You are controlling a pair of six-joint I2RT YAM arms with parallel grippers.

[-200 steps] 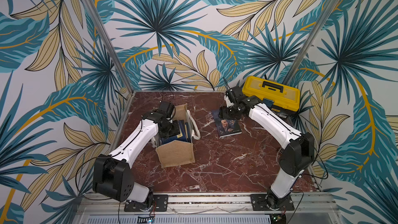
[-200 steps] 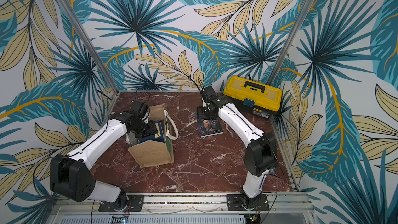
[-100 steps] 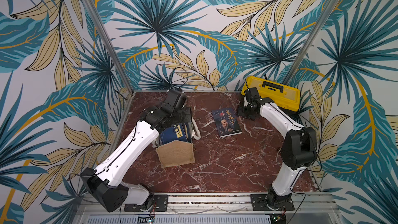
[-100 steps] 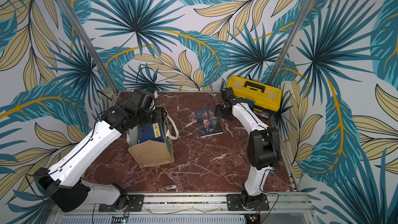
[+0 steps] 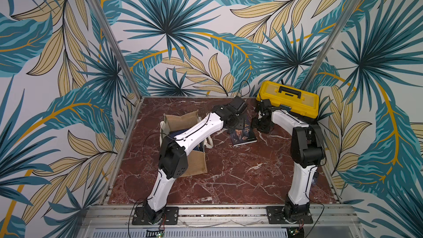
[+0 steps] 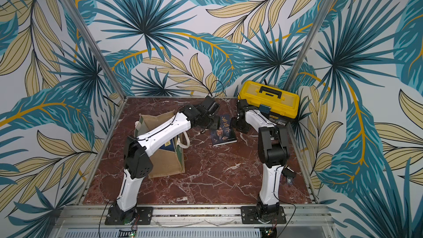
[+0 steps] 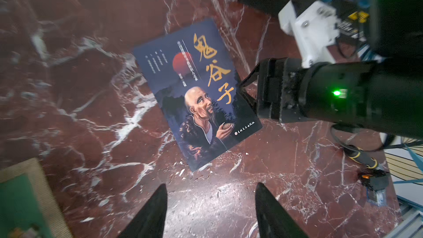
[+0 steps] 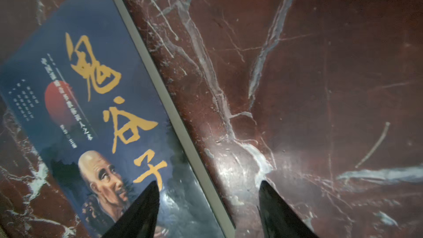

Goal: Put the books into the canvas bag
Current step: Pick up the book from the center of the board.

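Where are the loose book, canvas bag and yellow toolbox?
loose book (image 6: 225, 133), in a top view, front cover.
canvas bag (image 6: 168, 163), in a top view, tan front wall.
yellow toolbox (image 6: 286, 101), in a top view, lid.

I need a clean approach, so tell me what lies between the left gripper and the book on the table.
Nothing but bare marble table: the left wrist view shows an empty stretch from the left gripper to the book's near corner.

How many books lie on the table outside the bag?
1: the navy book lies flat on the table, apart from the canvas bag; books inside it are partly hidden.
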